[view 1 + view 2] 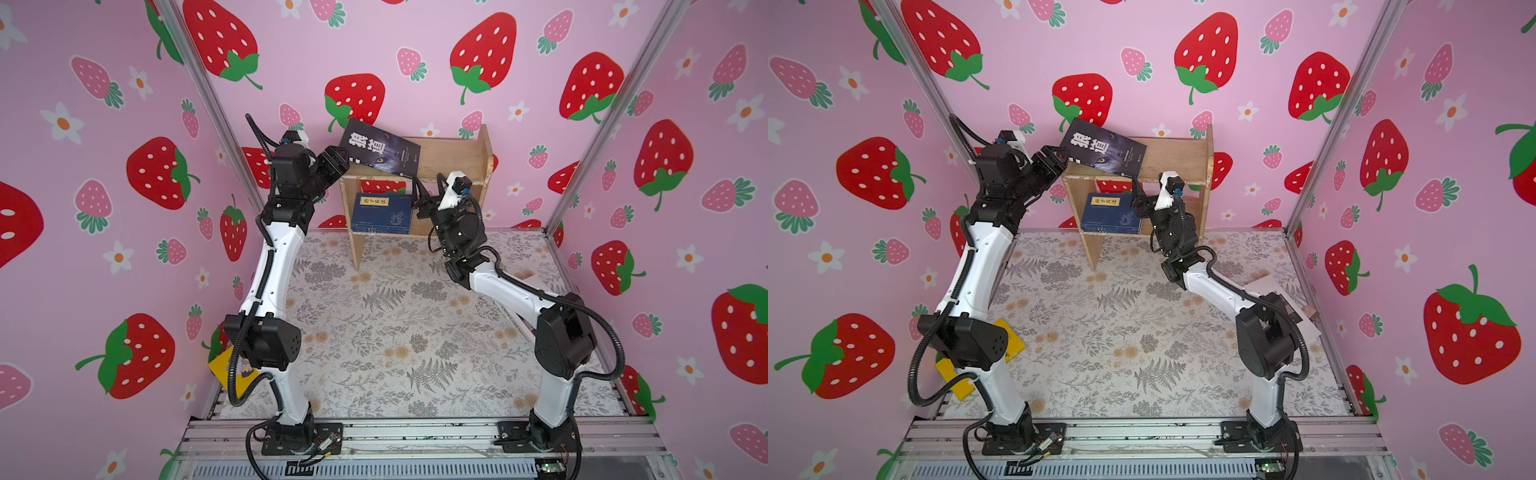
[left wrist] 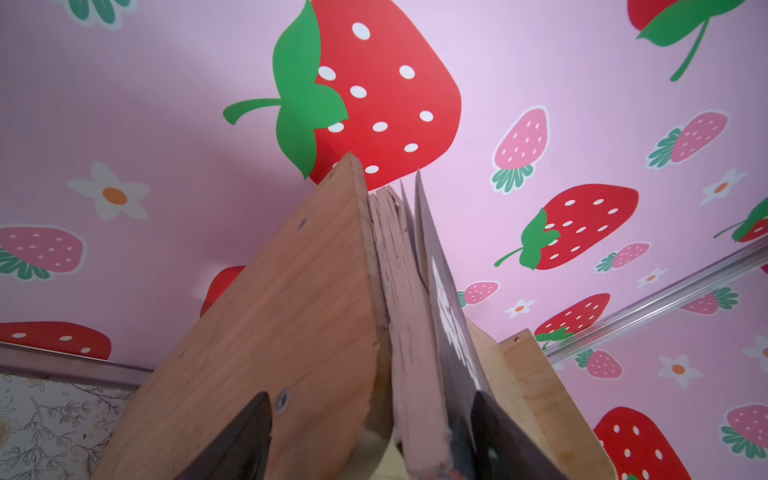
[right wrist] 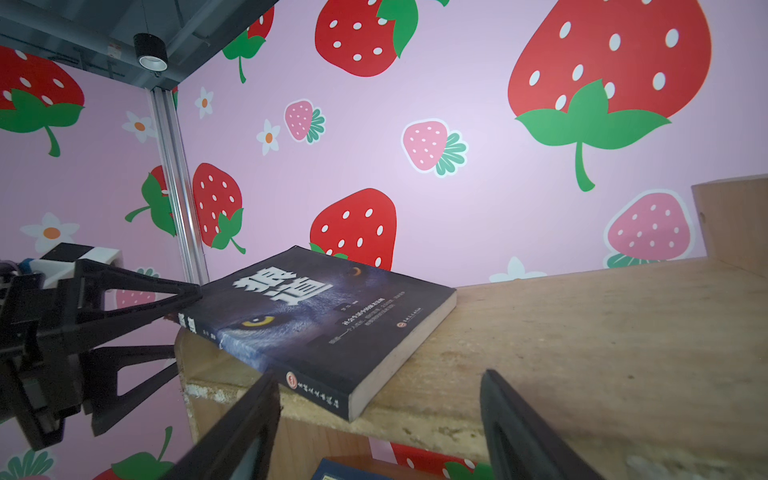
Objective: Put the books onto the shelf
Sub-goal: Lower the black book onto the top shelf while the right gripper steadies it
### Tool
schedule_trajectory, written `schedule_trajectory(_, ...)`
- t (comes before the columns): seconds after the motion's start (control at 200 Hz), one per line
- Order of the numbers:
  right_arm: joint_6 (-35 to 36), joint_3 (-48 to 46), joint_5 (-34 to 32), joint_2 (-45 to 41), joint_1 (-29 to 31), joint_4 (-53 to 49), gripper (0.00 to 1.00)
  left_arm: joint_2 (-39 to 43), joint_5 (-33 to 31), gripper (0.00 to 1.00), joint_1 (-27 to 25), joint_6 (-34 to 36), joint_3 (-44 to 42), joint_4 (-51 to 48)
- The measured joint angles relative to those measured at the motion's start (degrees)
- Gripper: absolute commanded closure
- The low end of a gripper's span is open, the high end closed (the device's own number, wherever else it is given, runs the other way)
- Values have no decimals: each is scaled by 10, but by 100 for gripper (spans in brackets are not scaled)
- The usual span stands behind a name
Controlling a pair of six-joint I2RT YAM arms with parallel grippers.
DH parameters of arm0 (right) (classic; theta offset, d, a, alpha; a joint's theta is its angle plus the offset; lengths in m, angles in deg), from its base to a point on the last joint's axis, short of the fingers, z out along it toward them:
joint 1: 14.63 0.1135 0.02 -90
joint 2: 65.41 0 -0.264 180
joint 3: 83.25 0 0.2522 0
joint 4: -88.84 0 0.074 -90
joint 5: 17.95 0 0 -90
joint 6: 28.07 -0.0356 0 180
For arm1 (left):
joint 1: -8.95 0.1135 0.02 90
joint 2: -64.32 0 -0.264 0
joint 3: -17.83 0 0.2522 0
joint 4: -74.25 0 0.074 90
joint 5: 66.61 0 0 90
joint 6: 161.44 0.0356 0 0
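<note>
the black book [image 1: 380, 151] lies skewed on the top tier of the shelf [image 1: 457, 160], one end propped on the side panel and overhanging it. left claw [image 1: 337, 161] brackets that end with its jaws wide, likely to steady it. right claw [image 1: 420, 197] is wide open and empty. it waits at the front edge, presumably to square the book.

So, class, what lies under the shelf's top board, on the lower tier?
A navy book with a yellow label lies flat there. The right gripper and its arm cover that tier's right part; anything there is hidden.
</note>
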Motion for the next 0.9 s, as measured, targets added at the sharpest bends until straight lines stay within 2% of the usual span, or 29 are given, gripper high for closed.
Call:
schedule_trajectory(0.185, 0, 7, 0, 4, 0, -1, 26, 24, -2, 20, 0, 35, -21, 21)
schedule_trajectory(0.485, -5, 63, 4, 41, 0, -9, 28, 63, -3, 23, 0, 99, -24, 33)
schedule_trajectory(0.705, -20, 72, 10, 47, 2, -12, 30, 40, 31, 29, 0, 102, 3, 23)
schedule_trajectory(0.9, -24, 72, 11, 47, 2, -16, 31, 10, 62, 30, 0, 92, 33, 17)
